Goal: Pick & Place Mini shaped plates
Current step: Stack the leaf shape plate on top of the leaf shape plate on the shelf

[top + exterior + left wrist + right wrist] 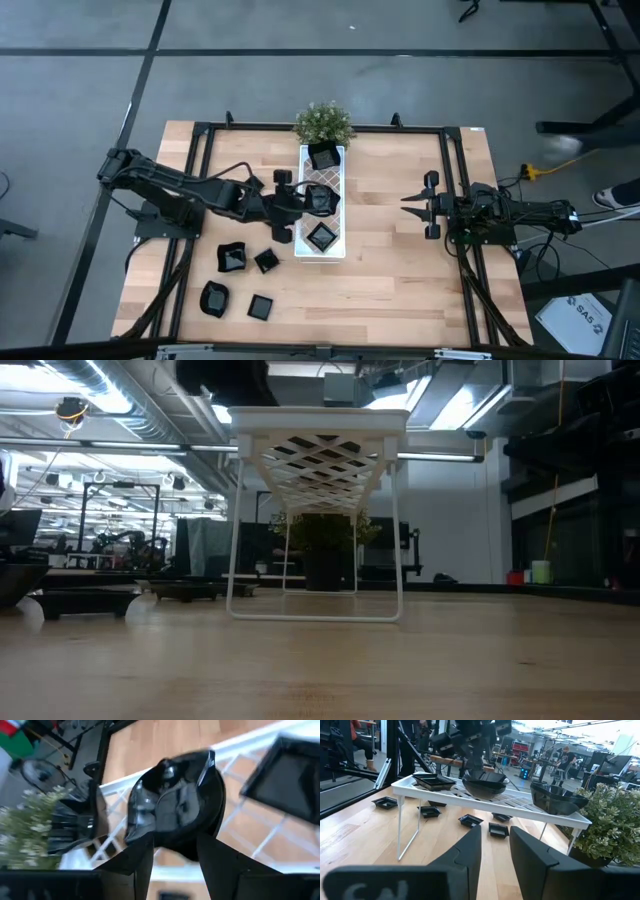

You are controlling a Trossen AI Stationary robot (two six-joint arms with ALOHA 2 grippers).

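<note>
The long white lattice tray (322,178) stands on thin legs at the table's middle, and a potted plant (323,122) sits at its far end. One black mini plate (322,155) lies on the tray's far part and another (321,237) on its near part. My left gripper (303,200) is over the tray's middle, part open at a third, rounded plate (175,805). Several more plates (232,257) lie on the wood to the tray's near left. My right gripper (408,205) hovers open to the tray's right, holding nothing. My left gripper has its two fingers apart near the rounded black plate's rim (176,844). It reaches in from the table's left, slanting downward. The plate sits tilted over the tray's middle (485,782); whether its underside rests on the lattice I cannot tell.
The tray is raised on legs (236,530), and small plates (470,820) lie on the wood under and beside it. A black frame rail (455,190) runs along each side of the table. Bare wood lies between the tray and my right gripper.
</note>
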